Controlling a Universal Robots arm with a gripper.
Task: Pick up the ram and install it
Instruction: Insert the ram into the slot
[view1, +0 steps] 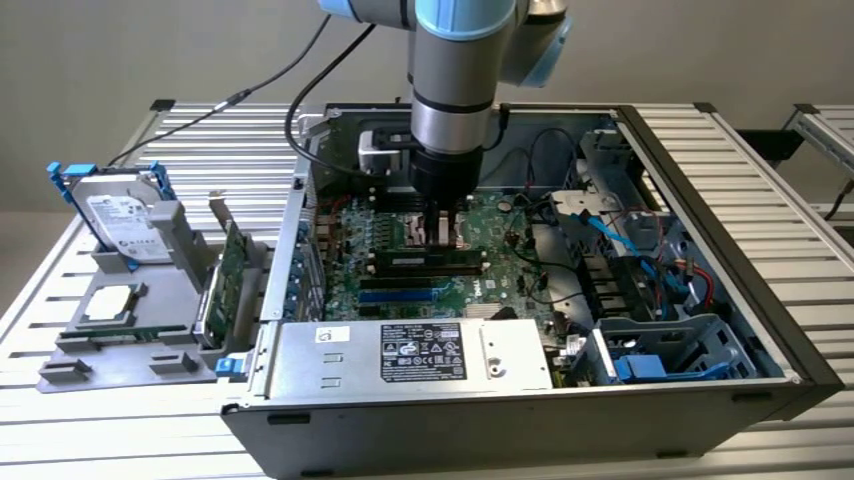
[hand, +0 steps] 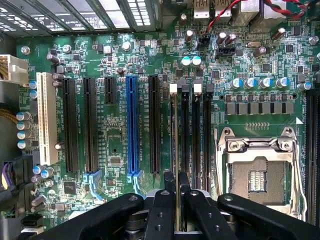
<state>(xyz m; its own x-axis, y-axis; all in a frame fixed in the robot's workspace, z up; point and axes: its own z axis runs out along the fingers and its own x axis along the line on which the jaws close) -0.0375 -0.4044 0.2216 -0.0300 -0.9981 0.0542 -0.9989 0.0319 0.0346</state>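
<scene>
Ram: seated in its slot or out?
Cannot tell if seated. The ram stands on edge, held by the gripper, lined up along a memory slot.

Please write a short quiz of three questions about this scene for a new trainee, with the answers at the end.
1. True or false: the gripper is shut on the ram.
2. What colour is the long slot that stands between black ones on the motherboard? A red, B blue, C yellow.
3. Is the hard drive inside or outside the computer case?
Key: 1 true; 2 B; 3 outside, at the exterior view's left.
</scene>
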